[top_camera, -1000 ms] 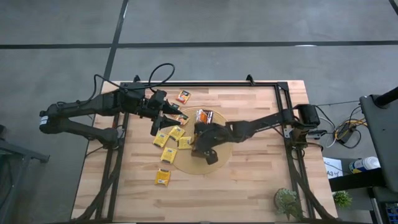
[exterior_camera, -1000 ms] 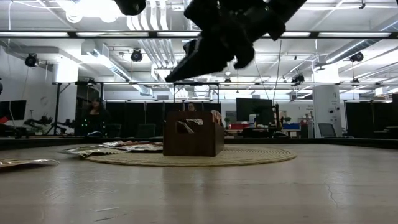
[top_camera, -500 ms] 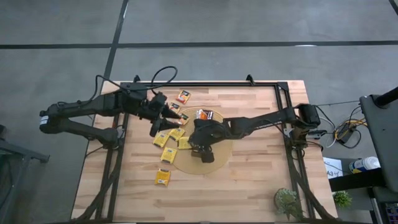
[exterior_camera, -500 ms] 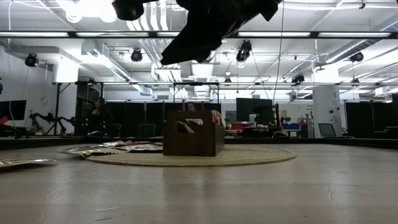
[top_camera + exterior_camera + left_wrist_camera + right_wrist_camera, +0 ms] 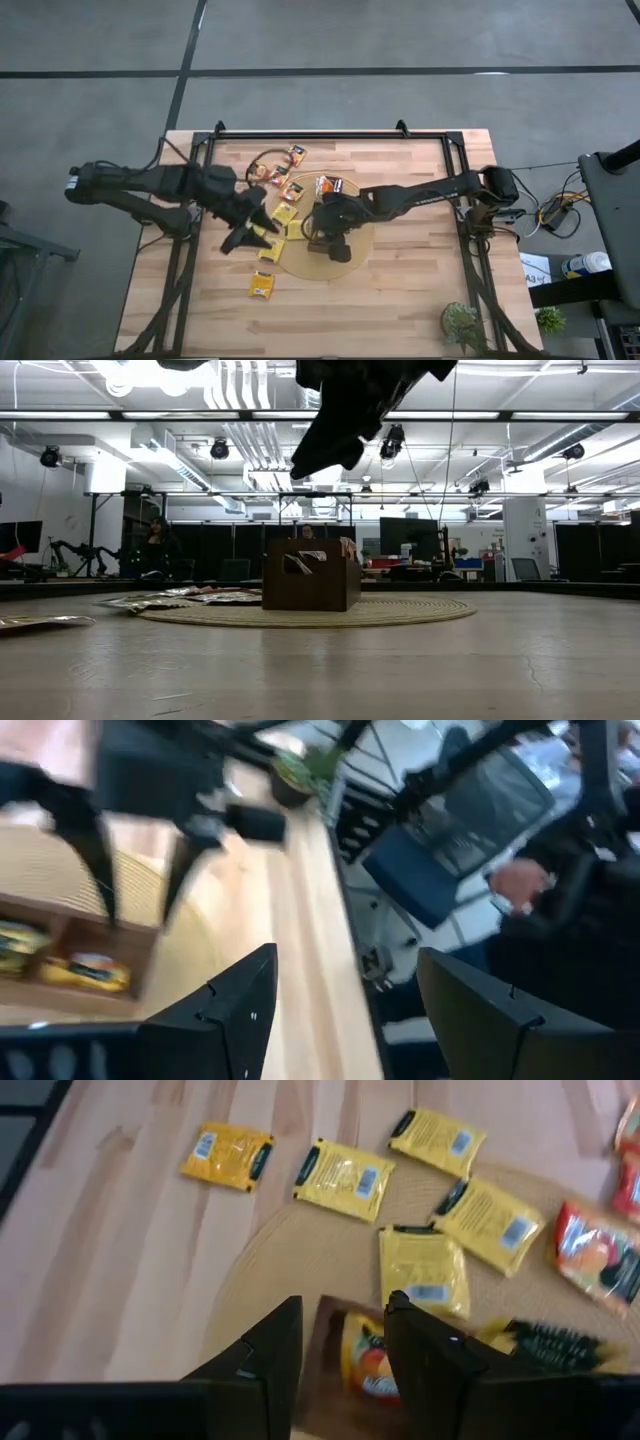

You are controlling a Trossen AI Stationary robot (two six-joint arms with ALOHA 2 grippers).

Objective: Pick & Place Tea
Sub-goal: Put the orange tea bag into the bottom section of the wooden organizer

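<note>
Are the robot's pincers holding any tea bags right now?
No. The left pincer is open and empty. The right pincer is open too, over the tray, gripping nothing.

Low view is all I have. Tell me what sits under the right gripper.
Observer: The right gripper hangs open over the tray, and an orange sachet lies in the tray beneath it.
Operator: Now give me the left gripper.
Observer: The left gripper is open and empty, above the yellow sachets at the disc's left edge.
Operator: Report any strays.
Observer: One lone sachet lies on bare wood, apart from the cluster.
</note>
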